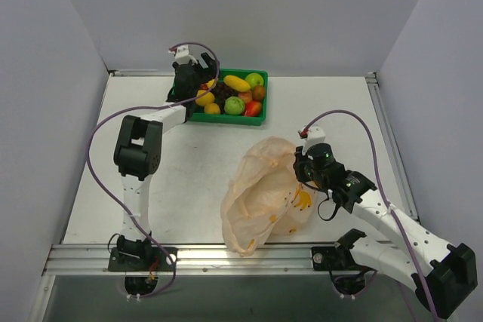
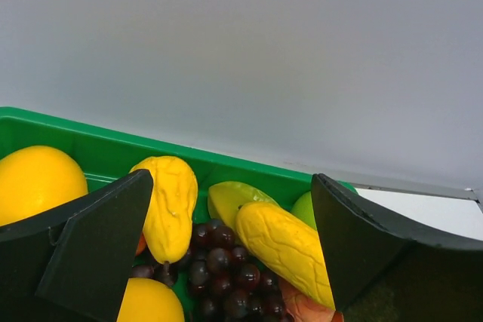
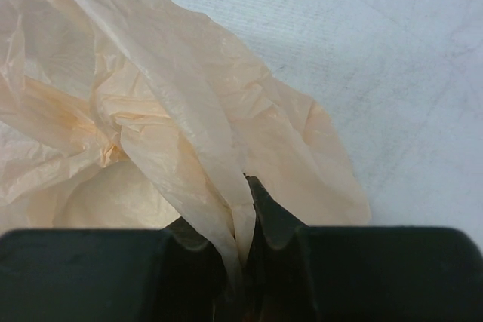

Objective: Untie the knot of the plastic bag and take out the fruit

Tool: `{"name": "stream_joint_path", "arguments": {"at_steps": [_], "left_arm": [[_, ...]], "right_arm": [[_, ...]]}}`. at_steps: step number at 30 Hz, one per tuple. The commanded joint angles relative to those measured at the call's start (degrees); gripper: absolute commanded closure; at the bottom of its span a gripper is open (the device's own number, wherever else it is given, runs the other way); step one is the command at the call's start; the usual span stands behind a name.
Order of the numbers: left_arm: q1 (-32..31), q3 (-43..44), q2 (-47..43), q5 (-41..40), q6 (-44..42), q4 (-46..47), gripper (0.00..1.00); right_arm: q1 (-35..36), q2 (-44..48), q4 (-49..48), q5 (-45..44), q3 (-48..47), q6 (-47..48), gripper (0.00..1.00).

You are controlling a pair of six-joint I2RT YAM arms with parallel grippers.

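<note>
The peach plastic bag (image 1: 260, 190) lies crumpled on the table right of centre. No knot shows. My right gripper (image 1: 299, 173) is shut on a fold of the bag (image 3: 151, 96) at its right edge; the plastic is pinched between the fingers (image 3: 272, 216). Yellow patches (image 1: 302, 200) show on the bag; I cannot tell whether they are prints or fruit. My left gripper (image 1: 201, 83) is open and empty above the green tray (image 1: 226, 120), which holds the fruit: a yellow lemon-like one (image 2: 170, 205), a long yellow one (image 2: 287, 246) and a green one (image 2: 230, 197).
A dark grape bunch (image 2: 223, 269) and a red apple (image 1: 253, 108) also lie in the tray at the table's far edge. Grey walls close the back and both sides. A metal rail (image 1: 226, 256) runs along the near edge.
</note>
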State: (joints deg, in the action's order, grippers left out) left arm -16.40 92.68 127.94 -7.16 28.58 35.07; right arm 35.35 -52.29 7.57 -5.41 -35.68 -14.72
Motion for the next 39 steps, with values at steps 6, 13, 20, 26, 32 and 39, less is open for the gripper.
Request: {"name": "stream_joint_path", "arguments": {"at_steps": [6, 13, 20, 26, 32, 39], "left_arm": [[0.14, -12.07, -22.09, -1.45, -4.93, 4.84, 0.03], [-0.21, -27.02, -49.07, -8.57, -5.55, -15.05, 0.02], [-0.47, -34.14, -77.17, -11.21, -4.75, -48.4, 0.03], [-0.47, -37.49, -96.45, -12.61, -8.53, -67.48, 0.02], [-0.47, -39.07, -110.94, -16.82, -9.33, -78.3, 0.03], [-1.44, -43.2, -120.55, -22.19, -7.67, -80.16, 0.03]], "right_arm": [[0.24, 3.6, 3.23, -6.45, -6.33, 3.65, 0.89], [0.07, 8.26, 5.52, -5.93, -6.68, 3.82, 0.83], [0.07, 13.78, 11.04, -5.66, -5.19, -0.39, 0.73], [0.16, 22.65, 17.55, -6.8, -4.22, -1.8, 0.25], [0.15, 30.65, 26.24, -12.6, -10.36, -1.71, 0.0], [0.16, 38.05, 30.4, -18.93, -13.19, 0.48, 0.0]]}}
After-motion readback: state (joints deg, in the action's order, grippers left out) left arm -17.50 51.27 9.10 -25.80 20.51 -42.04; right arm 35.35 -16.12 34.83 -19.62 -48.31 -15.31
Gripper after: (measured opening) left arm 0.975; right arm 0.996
